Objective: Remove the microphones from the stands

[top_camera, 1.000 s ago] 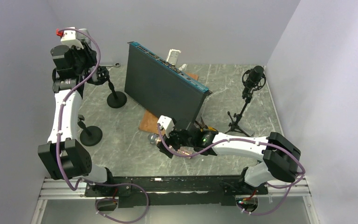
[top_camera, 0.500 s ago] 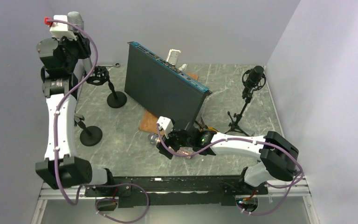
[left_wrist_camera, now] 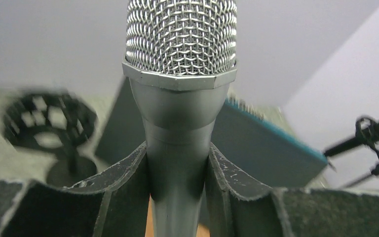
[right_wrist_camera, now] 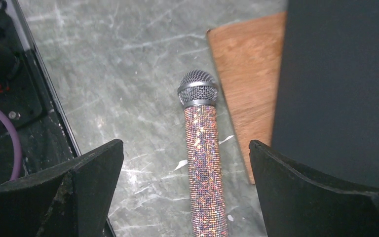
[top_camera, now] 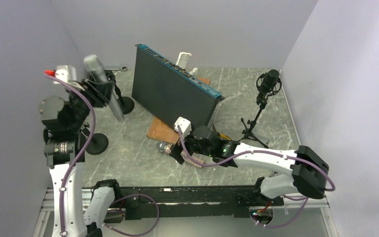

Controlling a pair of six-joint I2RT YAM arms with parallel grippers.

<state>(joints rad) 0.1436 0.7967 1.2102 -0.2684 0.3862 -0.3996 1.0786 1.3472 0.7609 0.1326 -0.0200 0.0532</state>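
Silver microphone [left_wrist_camera: 181,49] is off the stand [top_camera: 127,104] — left gripper [left_wrist_camera: 177,153] closed tight on its handle, holding it in the air near the empty clip. Removal looks done; probably only a handover to the right gripper and set-down on the table [top_camera: 128,158] remain. Right gripper [right_wrist_camera: 185,148] wide open, holding nothing — it hangs over a glitter microphone [right_wrist_camera: 205,163] lying on the table.

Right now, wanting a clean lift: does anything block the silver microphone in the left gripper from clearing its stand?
Nothing visible does. The left gripper is shut on the silver microphone, and the ring stand sits apart, off to its side.
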